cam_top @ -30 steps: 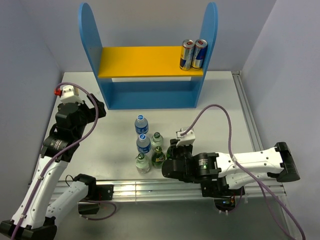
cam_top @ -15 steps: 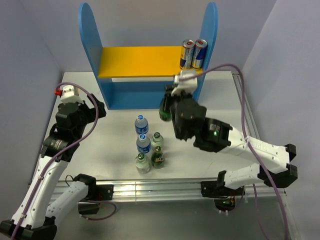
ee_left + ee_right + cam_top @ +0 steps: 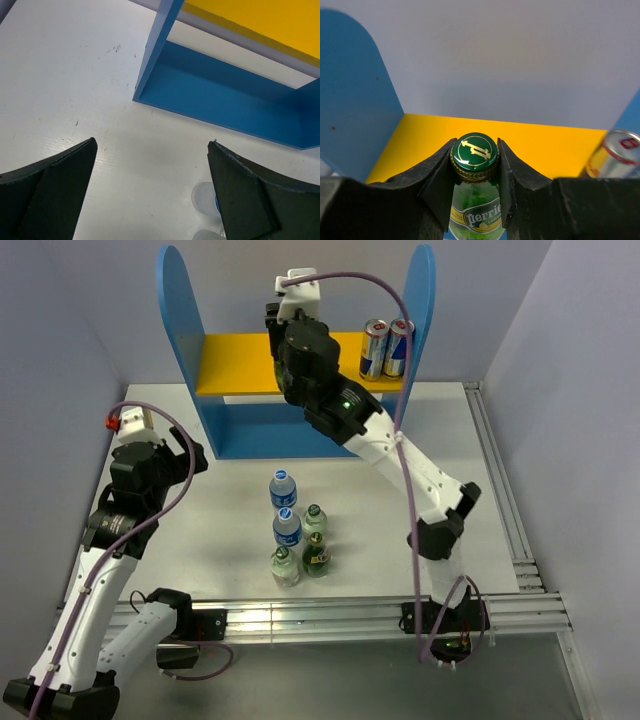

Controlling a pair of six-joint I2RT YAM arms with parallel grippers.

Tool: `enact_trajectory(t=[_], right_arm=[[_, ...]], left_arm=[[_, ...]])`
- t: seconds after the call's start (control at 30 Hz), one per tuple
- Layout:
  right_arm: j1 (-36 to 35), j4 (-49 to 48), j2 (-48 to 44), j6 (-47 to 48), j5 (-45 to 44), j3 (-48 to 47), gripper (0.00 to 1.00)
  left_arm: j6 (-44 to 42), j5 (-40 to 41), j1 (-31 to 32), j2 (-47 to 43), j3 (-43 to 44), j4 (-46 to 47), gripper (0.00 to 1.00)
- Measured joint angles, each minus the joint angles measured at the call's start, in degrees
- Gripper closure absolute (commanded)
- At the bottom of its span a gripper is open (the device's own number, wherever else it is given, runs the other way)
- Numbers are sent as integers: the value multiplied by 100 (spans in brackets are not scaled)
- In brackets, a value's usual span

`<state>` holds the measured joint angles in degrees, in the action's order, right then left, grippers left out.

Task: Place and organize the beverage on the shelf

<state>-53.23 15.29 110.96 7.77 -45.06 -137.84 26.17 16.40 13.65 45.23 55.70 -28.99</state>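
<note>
The shelf [image 3: 180,310] stands at the back of the table, with a yellow upper board [image 3: 240,362] and a blue base. My right gripper [image 3: 474,167] is shut on the capped neck of a green Perrier bottle [image 3: 474,152] and holds it upright over the yellow board [image 3: 545,150], left of the cans. In the top view the right gripper [image 3: 277,338] is high over the board's middle, and the arm hides the bottle. My left gripper [image 3: 150,195] is open and empty above the table in front of the shelf's left end [image 3: 155,60]; it also shows in the top view [image 3: 185,455].
Two cans [image 3: 386,348] stand at the right end of the yellow board; one shows in the right wrist view [image 3: 617,155]. Several bottles stand clustered on the table's front middle: two water bottles [image 3: 283,488] and green ones [image 3: 316,554]. Blurred bottle tops [image 3: 205,197] show by my left gripper's right finger.
My right arm has lifted the green bottle from the front of the table, carried it back and raised it over the yellow upper board. The left arm has hardly moved.
</note>
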Motion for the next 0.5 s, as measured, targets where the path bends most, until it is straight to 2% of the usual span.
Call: enact_trajectory(t=[0.27,0.5], right_arm=[[603,-177,938,-74,890,-166,100],[802,-308,1034,-87,1182,-214,100]], left_arm=[[0,2,-109,52,-11,-4,1],[0,7,-153,70,-11,-4,1]])
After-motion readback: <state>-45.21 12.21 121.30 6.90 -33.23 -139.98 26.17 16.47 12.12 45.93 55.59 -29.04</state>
